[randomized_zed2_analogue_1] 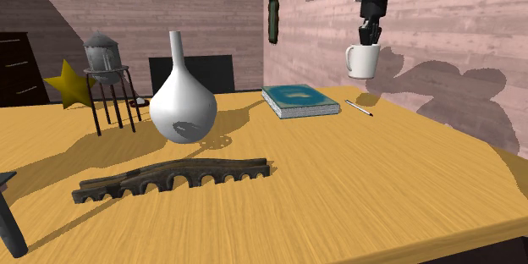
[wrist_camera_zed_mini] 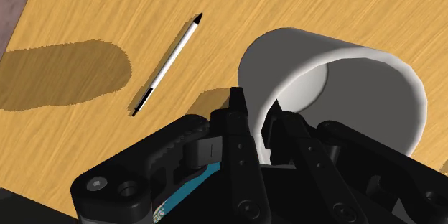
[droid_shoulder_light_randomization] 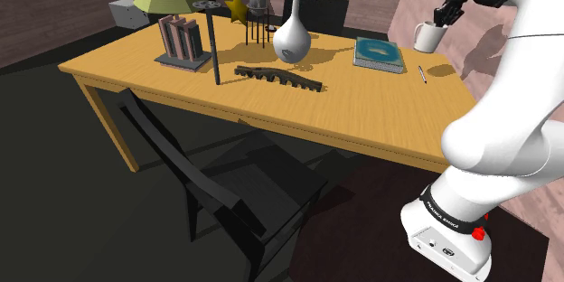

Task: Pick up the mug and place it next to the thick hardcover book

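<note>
A white mug [droid_shoulder_light_randomization: 428, 36] hangs in the air above the table's far right part, clear of the wood. My gripper [droid_shoulder_light_randomization: 443, 16] is shut on its rim from above, one finger inside and one outside. In the second exterior view the mug [randomized_zed2_analogue_1: 364, 61] floats under the gripper [randomized_zed2_analogue_1: 370, 35], above and right of the thick teal-covered book [randomized_zed2_analogue_1: 299, 100]. The book [droid_shoulder_light_randomization: 378, 52] lies flat on the wooden table [droid_shoulder_light_randomization: 380, 117]. In the wrist view the fingers [wrist_camera_zed_mini: 240, 118] clasp the mug's wall [wrist_camera_zed_mini: 337, 79].
A black-and-white pen [randomized_zed2_analogue_1: 359, 107] lies on the table just right of the book, below the mug. Further along stand a white vase [randomized_zed2_analogue_1: 182, 101], a dark bridge model [randomized_zed2_analogue_1: 173, 178], a small water tower [randomized_zed2_analogue_1: 106, 72] and a yellow star [randomized_zed2_analogue_1: 69, 85]. A black chair [droid_shoulder_light_randomization: 235, 190] sits at the near side.
</note>
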`<state>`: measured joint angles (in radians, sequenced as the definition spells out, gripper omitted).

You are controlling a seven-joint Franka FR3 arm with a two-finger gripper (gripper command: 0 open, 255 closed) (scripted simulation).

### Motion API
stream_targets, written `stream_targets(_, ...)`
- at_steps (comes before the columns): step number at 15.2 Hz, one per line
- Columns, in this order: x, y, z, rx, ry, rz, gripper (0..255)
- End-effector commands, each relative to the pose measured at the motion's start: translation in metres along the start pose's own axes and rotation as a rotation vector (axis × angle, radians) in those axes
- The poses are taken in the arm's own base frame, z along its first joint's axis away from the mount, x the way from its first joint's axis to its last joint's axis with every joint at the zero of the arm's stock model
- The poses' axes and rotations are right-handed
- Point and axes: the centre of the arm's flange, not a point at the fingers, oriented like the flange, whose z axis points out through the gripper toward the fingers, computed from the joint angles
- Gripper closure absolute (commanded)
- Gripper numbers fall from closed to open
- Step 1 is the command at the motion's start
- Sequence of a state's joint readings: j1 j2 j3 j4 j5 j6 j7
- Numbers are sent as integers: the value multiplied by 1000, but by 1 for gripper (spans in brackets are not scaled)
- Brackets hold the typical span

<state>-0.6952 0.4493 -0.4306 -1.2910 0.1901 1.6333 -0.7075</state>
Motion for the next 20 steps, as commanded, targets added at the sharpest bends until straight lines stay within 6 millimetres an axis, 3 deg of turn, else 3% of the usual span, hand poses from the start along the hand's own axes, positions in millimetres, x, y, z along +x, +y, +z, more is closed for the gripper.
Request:
stream_targets(1, 0, 2, 10, 0, 1, 0, 255)
stream_targets(20, 5, 7, 110, 0, 1, 0, 255)
